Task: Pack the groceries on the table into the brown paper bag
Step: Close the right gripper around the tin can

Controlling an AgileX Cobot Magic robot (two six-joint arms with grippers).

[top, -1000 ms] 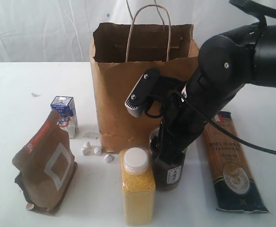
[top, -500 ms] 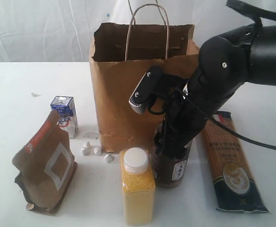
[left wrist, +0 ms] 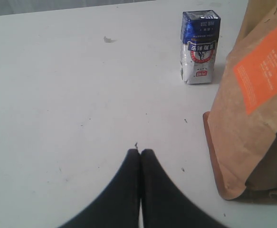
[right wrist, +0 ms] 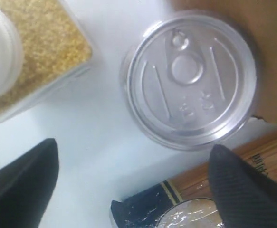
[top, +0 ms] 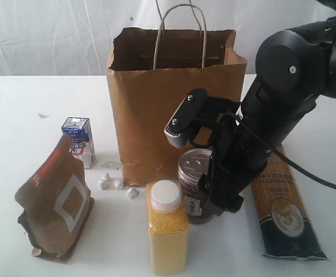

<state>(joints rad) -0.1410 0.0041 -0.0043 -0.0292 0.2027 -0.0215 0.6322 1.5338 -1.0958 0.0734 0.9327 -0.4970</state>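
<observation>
The brown paper bag (top: 173, 104) stands open at the middle of the table (top: 18, 115). In front of it the dark can (top: 193, 179) shows its silver pull-tab lid (right wrist: 191, 78). My right gripper (top: 221, 203) hangs open just right of the can; its fingertips (right wrist: 243, 185) stop short of the lid, with nothing between them. The yellow-grain bottle (top: 168, 228) stands left of the can. The long pasta pack (top: 283, 208) lies to the right. The brown pouch (top: 55, 202) and blue-white carton (top: 78, 140) stand at left. My left gripper (left wrist: 140, 153) is shut, low over bare table. The gold-lidded jar is out of view.
Small white crumbs (top: 117, 184) lie by the bag's front left corner. In the left wrist view the carton (left wrist: 200, 47) and the pouch's orange label (left wrist: 262, 71) stand beyond my shut fingers. The bottle (right wrist: 29, 52) and pasta pack (right wrist: 190, 204) crowd the can.
My right arm has shifted to the right and off the can, which it covered before. The can's silver lid now shows. The can has also moved a little to the left and back. Nothing else has moved.
</observation>
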